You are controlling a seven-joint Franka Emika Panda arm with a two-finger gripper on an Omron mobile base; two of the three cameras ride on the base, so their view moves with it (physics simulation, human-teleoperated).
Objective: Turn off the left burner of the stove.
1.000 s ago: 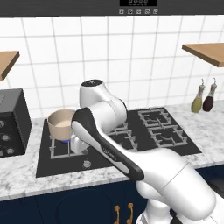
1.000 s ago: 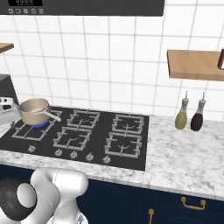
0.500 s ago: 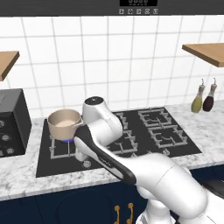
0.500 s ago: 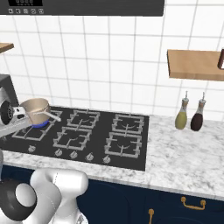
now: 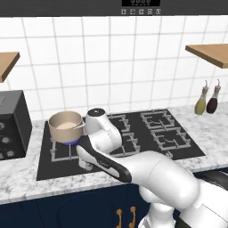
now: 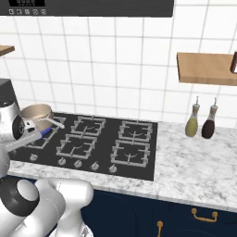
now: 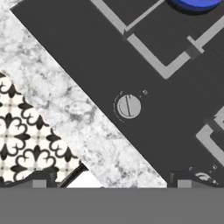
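The stove (image 5: 44,170) (image 6: 139,169) is a black glass cooktop with grey grates. Its left burner (image 5: 67,143) (image 6: 44,133) glows blue under a tan saucepan (image 5: 66,125) (image 6: 36,113). My arm (image 5: 102,156) bends down over the stove's front left corner. In the hand view my gripper (image 7: 110,180) is open, its fingertips far apart with nothing between them. It hovers above a small silver knob (image 7: 129,106) on the black glass (image 7: 87,57), apart from it. The blue glow (image 7: 197,3) sits at the top edge.
A row of silver knobs (image 6: 77,164) runs along the stove's front. A second knob (image 7: 203,176) peeks in at the lower right. A boxy black appliance (image 5: 11,124) stands left of the stove. Two bottles (image 5: 207,100) (image 6: 200,123) stand at the right. The marble counter edge (image 7: 78,113) borders patterned floor (image 7: 26,127).
My arm has swung lower and forward, bringing the hand down over the stove's front left corner. The gripper stays open. The pot and flame are unchanged.
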